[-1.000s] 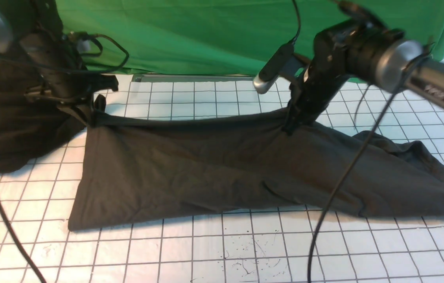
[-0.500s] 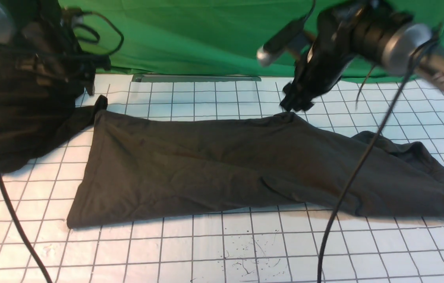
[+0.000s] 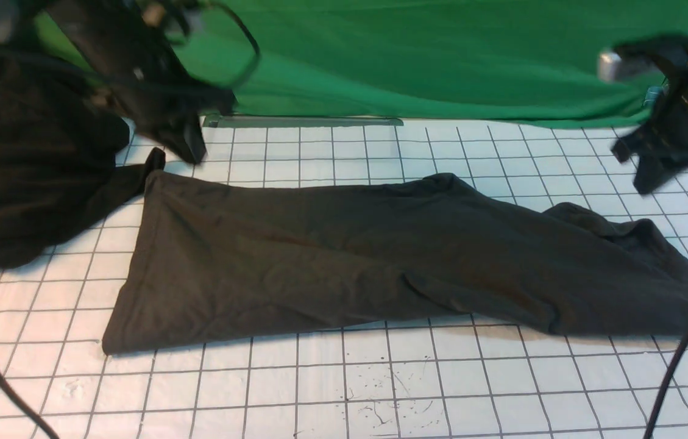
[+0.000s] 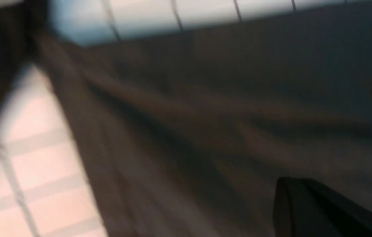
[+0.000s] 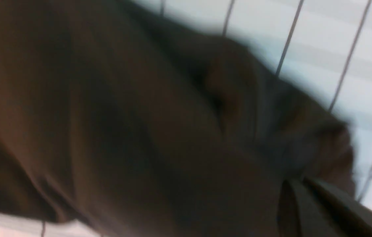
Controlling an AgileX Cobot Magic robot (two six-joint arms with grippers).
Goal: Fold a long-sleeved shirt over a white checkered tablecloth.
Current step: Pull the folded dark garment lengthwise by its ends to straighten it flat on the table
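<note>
The left gripper [image 3: 188, 149] and right gripper [image 3: 648, 177] let go and lifted away, jaws together, empty. The long-sleeved shirt [image 3: 380, 256] lies flat across the middle of the white checkered tablecloth [image 3: 380, 378]. That fold looks done.

**Front view.** The camera sits on the robot's side between the arms. It is set high and faces forward and down across the white checkered tablecloth [image 3: 344, 390] to the green cloth [image 3: 417, 61] at the back. The view is wide enough to hold the whole long-sleeved shirt [image 3: 344, 268], the left gripper [image 3: 190, 148] and the right gripper [image 3: 646, 178].

**Left wrist view.** The camera is on the left arm's wrist, facing down along that gripper. It is very near the shirt, and the picture is blurred.

**Right wrist view.** The same on the right arm, close to a bunched shirt edge.

**Shared ground.** Each wrist view shares shirt and bordering tablecloth squares with the front view. Whether the two wrist views overlap cannot be told.
</note>
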